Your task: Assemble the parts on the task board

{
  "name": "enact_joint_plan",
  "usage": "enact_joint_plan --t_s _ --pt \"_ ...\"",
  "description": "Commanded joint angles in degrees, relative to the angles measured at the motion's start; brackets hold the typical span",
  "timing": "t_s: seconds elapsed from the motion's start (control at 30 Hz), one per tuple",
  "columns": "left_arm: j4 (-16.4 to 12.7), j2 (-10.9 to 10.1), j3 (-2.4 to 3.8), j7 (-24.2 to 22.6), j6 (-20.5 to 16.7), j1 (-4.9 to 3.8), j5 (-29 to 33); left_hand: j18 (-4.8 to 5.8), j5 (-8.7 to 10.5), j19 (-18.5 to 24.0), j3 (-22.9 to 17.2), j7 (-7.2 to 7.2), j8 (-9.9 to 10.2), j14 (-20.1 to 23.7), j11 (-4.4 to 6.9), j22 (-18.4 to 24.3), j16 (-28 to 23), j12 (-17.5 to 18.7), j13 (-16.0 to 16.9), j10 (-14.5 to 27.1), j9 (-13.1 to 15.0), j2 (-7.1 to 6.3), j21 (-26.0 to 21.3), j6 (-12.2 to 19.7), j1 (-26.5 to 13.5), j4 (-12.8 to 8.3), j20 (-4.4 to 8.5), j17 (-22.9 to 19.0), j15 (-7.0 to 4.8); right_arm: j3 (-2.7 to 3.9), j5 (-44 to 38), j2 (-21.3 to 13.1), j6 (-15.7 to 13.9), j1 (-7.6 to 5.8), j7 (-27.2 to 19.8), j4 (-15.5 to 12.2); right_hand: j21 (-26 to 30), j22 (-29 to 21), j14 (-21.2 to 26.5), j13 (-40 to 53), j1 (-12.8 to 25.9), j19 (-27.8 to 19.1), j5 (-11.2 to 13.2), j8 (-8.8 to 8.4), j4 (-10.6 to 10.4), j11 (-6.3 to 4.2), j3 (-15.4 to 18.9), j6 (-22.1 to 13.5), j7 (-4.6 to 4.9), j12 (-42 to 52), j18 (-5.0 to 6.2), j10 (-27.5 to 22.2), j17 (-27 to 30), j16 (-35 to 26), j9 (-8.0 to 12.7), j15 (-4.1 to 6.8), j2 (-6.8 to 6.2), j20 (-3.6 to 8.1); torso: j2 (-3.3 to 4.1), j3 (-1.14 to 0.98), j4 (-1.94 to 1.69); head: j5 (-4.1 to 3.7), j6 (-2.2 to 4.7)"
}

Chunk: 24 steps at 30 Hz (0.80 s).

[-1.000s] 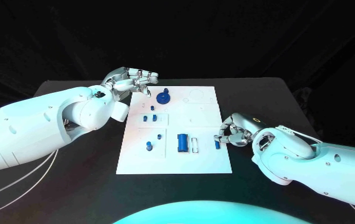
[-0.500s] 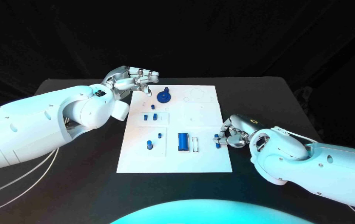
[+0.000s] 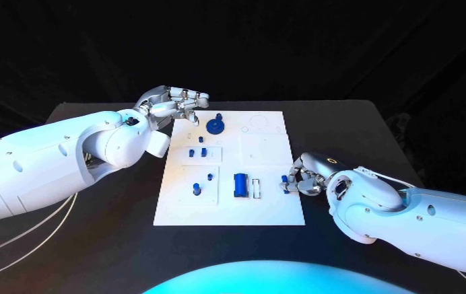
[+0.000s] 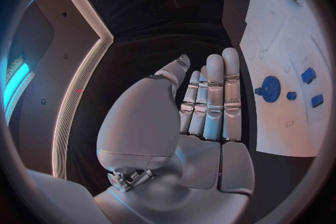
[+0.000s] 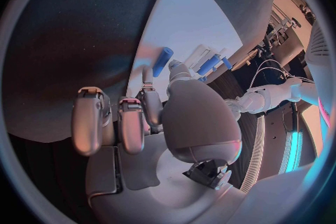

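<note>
Board [image 3: 267, 210]: white plate lying flat in the middle of the black surface [image 3: 87, 240], long side running away from the robot
Left hand [image 3: 175, 104]: hovers at the board's far left corner, fingers apart and gently bent, grasping nothing; in the left wrist view the fingers [image 4: 213, 101] lie side by side, nearly straight, with the board's edge just beside them
Right hand [image 3: 303, 176]: at the board's right edge, near the middle of its length, fingers curled in; a small blue peg [image 3: 285, 179] sits between the thumb and a finger, so it grasps that peg; in the right wrist view the peg [image 5: 162, 60] sticks out past the fingertips, tilted, over the board
Gear [image 3: 215, 128]: round blue part with a knob, far left area of the board, near the left hand but apart from it
Small parts: two short blue pieces [image 3: 197, 153] side by side in a recess at the left middle; two more [image 3: 195, 188] in the recess nearer the robot
Block [image 3: 240, 185]: long blue part lying lengthwise near the board's centre, with a pale slot [image 3: 256, 188] just beside it, between it and the right hand
</note>
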<state>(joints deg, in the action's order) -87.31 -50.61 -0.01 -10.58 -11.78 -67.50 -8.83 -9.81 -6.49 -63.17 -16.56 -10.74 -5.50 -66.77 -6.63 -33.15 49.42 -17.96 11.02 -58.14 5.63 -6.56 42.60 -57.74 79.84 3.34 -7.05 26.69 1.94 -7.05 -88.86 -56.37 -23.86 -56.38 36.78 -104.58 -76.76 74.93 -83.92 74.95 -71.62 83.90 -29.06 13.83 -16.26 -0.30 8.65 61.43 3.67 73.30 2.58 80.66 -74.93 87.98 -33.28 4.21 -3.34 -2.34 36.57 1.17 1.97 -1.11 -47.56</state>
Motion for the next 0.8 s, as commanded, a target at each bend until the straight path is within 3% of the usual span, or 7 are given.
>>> enact_joint_plan --t_s 0.03,0.33,0.5,0.6,0.8 --pt "-0.19 0.04 0.03 -0.12 1.11 -0.02 -0.03 -0.73 -0.01 -0.22 0.28 0.16 -0.24 0.32 -0.02 -0.1 0.16 -0.29 0.0 0.52 -0.06 0.48 0.23 0.44 -0.09 0.07 0.04 -0.12 0.12 -0.07 -1.42 0.24 2.51 0.19 0.86 0.14 -0.02 11.83 -5.17 2.06 -0.31 1.85 -0.18 0.14 0.13 -0.25 0.26 0.41 -0.14 0.19 -0.13 0.13 -10.98 -0.36 -0.12 -0.19 -0.42 -0.1 0.01 0.0 -0.01 0.0 -0.04" --pt "-0.2 -0.02 0.03 0.01 1.28 -0.02 -0.03 -0.73 -0.01 -0.22 0.28 0.16 -0.25 0.33 -0.02 -0.1 0.17 -0.3 0.0 0.52 -0.06 0.48 0.23 0.44 -0.09 0.07 0.04 -0.12 0.12 -0.08 -3.02 1.08 3.03 0.49 1.51 0.63 0.4 11.74 -5.12 2.1 -3.29 1.73 1.23 0.32 1.21 -0.42 0.18 0.37 -0.28 0.06 -0.07 0.07 -10.74 -0.53 -0.51 -0.01 -0.49 0.09 0.0 0.0 -0.06 0.08 -0.1" --pt "-0.22 -0.04 0.03 0.05 1.3 -0.02 -0.04 -0.73 -0.01 -0.22 0.28 0.16 -0.25 0.33 -0.02 -0.1 0.17 -0.3 0.0 0.52 -0.06 0.48 0.23 0.44 -0.09 0.07 0.04 -0.12 0.12 -0.09 -4.26 1.31 4.19 0.53 2.02 0.95 0.54 11.72 -5.12 2.02 -6.14 1.68 3.4 0.36 2.49 -0.48 -0.29 0.22 -0.33 -0.2 -0.05 -0.09 -10.74 -0.55 -0.73 0.06 -0.3 0.16 -0.02 0.04 -0.03 0.05 -0.16" --pt "-0.24 -0.05 0.03 0.08 1.31 -0.02 -0.04 -0.73 -0.01 -0.21 0.31 0.16 -0.27 0.33 -0.02 -0.1 0.18 -0.34 0.01 0.54 -0.06 0.51 0.22 0.45 -0.12 0.11 0.03 -0.13 0.13 -0.1 -5.0 1.4 5.32 0.54 2.35 1.08 0.63 11.7 -5.12 2.0 -7.98 1.66 6.86 0.34 3.31 -0.46 -0.95 0.17 -0.29 -0.33 -0.05 -0.17 -10.77 -0.55 -0.81 0.06 -0.2 0.19 -0.01 0.01 -0.02 0.07 -0.26" --pt "-0.26 -0.1 0.03 0.14 1.38 -0.02 -0.05 -0.73 -0.01 -0.21 0.31 0.16 -0.27 0.33 -0.02 -0.1 0.18 -0.34 0.01 0.54 -0.06 0.51 0.22 0.45 -0.12 0.11 0.03 -0.13 0.13 -0.13 -6.52 1.65 7.07 0.54 2.93 1.21 0.68 11.7 -5.12 1.97 -10.35 1.65 7.82 0.27 4.46 -0.53 -2.09 0.19 -0.35 -0.5 -0.04 -0.27 -10.79 -0.56 -0.83 0.1 -0.22 0.2 -0.03 -0.01 0.01 0.1 -0.32"
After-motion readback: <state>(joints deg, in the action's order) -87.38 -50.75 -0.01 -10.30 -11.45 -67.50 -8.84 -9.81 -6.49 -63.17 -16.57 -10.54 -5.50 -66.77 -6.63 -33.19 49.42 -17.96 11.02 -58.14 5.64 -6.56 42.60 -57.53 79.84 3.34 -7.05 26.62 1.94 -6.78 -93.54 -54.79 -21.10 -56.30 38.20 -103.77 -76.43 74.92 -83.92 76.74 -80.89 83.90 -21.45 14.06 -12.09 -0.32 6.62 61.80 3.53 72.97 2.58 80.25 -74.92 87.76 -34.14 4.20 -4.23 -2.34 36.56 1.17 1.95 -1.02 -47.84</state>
